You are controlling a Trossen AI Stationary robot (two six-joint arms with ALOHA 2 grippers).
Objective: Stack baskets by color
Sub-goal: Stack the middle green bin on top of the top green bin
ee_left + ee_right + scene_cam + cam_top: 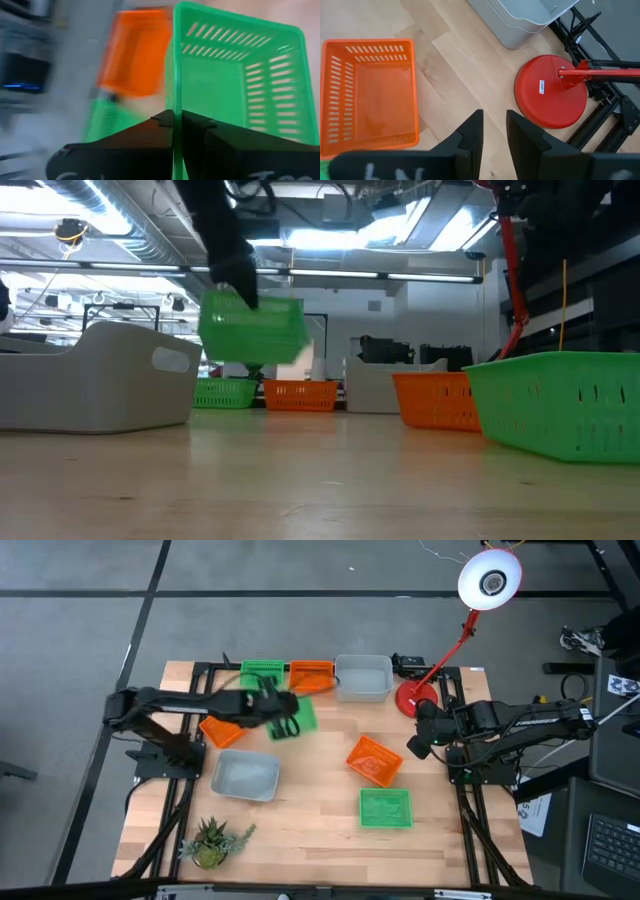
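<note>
My left gripper (272, 705) is shut on a green basket (295, 720) and holds it above the table, left of the middle; the low view shows the basket (252, 328) in the air. At the far edge stand a green basket (263, 670), an orange basket (310, 675) and a grey basket (362, 677). Another orange basket (222, 730) lies under my left arm. A grey basket (245, 777), an orange basket (374, 760) and a green basket (385, 808) rest on their bottoms nearer the front. My right gripper (494, 130) hovers open by the right edge. My left gripper pinches one side wall of the green basket at its rim (171, 90), one finger inside the basket and one outside. The fingers come slanting down from the table's left. The basket is lifted clear of the table and hangs slightly tilted below the fingers.
A red lamp base (415, 697) with its slanting stem stands at the far right, close to my right gripper. A small potted plant (210, 840) sits at the near left corner. Bare wood shows in the middle of the table (320, 780).
</note>
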